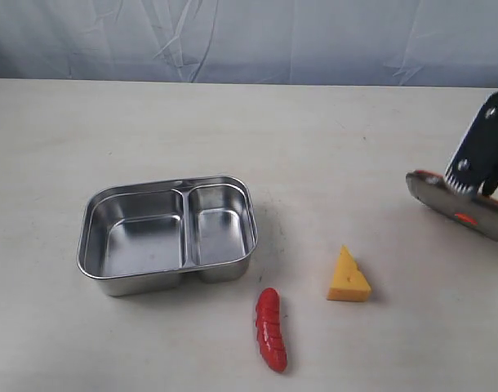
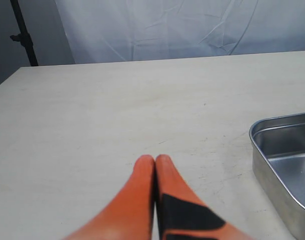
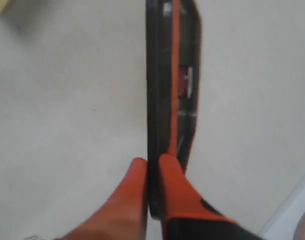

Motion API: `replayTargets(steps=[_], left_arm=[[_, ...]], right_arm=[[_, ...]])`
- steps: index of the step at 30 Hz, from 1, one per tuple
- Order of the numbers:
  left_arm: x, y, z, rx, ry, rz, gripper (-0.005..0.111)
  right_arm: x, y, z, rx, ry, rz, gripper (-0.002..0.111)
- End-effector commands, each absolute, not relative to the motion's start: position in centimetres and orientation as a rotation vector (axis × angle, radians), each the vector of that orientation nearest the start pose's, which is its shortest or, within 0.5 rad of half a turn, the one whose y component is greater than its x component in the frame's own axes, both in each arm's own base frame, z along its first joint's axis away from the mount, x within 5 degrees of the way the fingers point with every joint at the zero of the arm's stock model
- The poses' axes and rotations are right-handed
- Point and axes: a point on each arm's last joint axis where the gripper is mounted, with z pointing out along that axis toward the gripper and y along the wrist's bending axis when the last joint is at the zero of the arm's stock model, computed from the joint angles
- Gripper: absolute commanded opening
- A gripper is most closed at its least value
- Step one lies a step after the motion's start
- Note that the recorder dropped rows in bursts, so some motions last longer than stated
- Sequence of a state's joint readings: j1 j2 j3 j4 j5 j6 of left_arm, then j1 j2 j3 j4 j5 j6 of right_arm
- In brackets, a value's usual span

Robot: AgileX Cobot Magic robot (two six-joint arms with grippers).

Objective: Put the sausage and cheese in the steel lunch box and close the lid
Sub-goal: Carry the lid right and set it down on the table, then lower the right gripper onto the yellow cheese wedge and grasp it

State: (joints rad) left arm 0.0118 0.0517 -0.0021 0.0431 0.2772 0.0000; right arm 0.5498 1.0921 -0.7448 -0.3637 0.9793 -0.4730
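The sausage [image 1: 271, 329] lay on the table [image 1: 314, 139] just off the steel lunch box's [image 1: 87, 214] near right corner, its long axis pointed roughly at that corner. The cheese [image 1: 349, 277] was set beyond it, toward the nearer right claw [image 3: 152, 165], which was clamped on the lid's [image 1: 461, 214] edge. The left claw [image 2: 155, 160] was pressed shut, empty, beside the box's opposite end.

steel lunch box [image 1: 137, 284]: open on top
sausage [image 1: 271, 329], cheese [image 1: 349, 278]: well apart, bare table [image 1: 233, 131] around
right edge: lid [image 1: 449, 202] hanging, kinda blocks
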Motion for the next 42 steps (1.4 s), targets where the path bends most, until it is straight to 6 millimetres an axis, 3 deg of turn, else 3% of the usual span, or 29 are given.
replayTargets(steps=[1, 3, 12, 15, 19, 21, 26, 29, 32, 34, 36, 42], left_arm=[[5.7, 0.1, 18.7, 0.034, 1.782, 0.04, 0.0], [5.7, 0.1, 18.8, 0.034, 1.777, 0.04, 0.0], [5.6, 0.1, 18.8, 0.034, 1.776, 0.04, 0.0], [5.6, 0.1, 18.8, 0.034, 1.776, 0.04, 0.0], [5.6, 0.1, 18.8, 0.034, 1.776, 0.04, 0.0], [5.6, 0.1, 18.8, 0.034, 1.776, 0.04, 0.0], [5.6, 0.1, 18.8, 0.034, 1.776, 0.04, 0.0], [5.6, 0.1, 18.8, 0.034, 1.776, 0.04, 0.0], [5.6, 0.1, 18.8, 0.034, 1.776, 0.04, 0.0], [5.6, 0.1, 18.8, 0.034, 1.776, 0.04, 0.0], [5.6, 0.1, 18.8, 0.034, 1.776, 0.04, 0.0], [5.6, 0.1, 18.8, 0.034, 1.776, 0.04, 0.0]], right_arm=[[15.5, 7.6, 23.5, -1.675, 2.38, -0.406, -0.001], [14.9, 7.7, 22.4, -1.677, 2.433, -0.336, -0.001], [14.5, 8.4, 22.2, -1.498, 2.542, -0.185, 0.0], [14.5, 8.6, 22.2, -1.485, 2.543, -0.159, 0.013], [14.4, 8.5, 22.1, -1.466, 2.581, -0.162, 0.047], [14.3, 8.4, 22.1, -1.47, 2.591, -0.165, 0.054], [14.2, 8.5, 22.0, -1.421, 2.629, -0.134, 0.054], [14.2, 9.6, 22.7, -1.314, 2.648, 0.019, 0.054], [14.4, 11.2, 23.8, -1.097, 2.666, 0.264, 0.054], [14.8, 12.1, 24.4, -0.854, 2.681, 0.402, 0.054], [15.1, 12.5, 24.6, -0.783, 2.668, 0.454, 0.054], [16.0, 13.7, 22.9, -0.712, 2.769, 0.528, 0.055]])
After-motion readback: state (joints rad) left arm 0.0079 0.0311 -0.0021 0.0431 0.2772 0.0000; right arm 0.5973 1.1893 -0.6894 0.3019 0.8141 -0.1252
